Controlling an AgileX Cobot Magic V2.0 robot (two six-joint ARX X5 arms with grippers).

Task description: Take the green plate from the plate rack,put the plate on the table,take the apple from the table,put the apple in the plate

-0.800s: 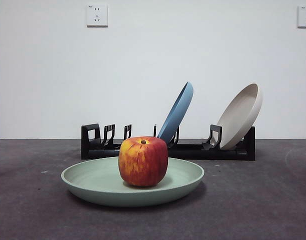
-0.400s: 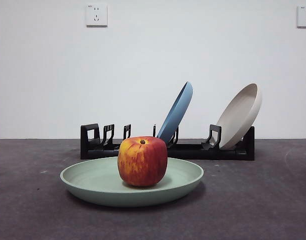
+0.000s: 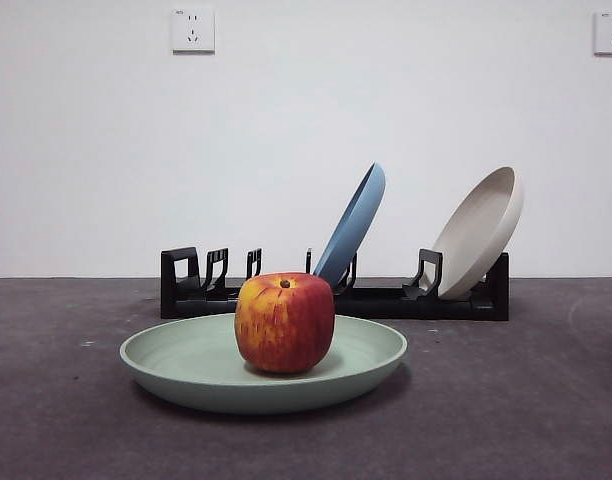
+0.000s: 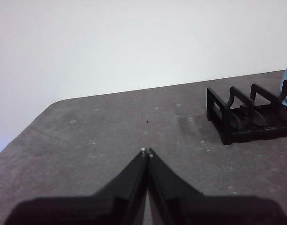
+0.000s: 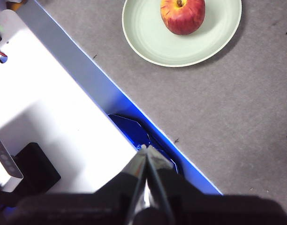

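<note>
I am seeing the red, yellow-streaked apple [image 3: 285, 322] sitting upright in the wide pale sage green plate [image 3: 186, 365], which is lying flat on the dark grey matte table [image 3: 516, 400] just in front of the long black plate rack [image 3: 386, 300]. Both the left gripper [image 4: 147, 151] and the right gripper [image 5: 146, 148] are sitting clenched and empty, well clear of the plate.

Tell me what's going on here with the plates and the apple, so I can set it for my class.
Nothing is being handled. The apple sits in the green plate, which lies flat on the table in front of the plate rack. The blue plate and beige plate lean in the rack. The left gripper and right gripper are shut, away from everything.
</note>
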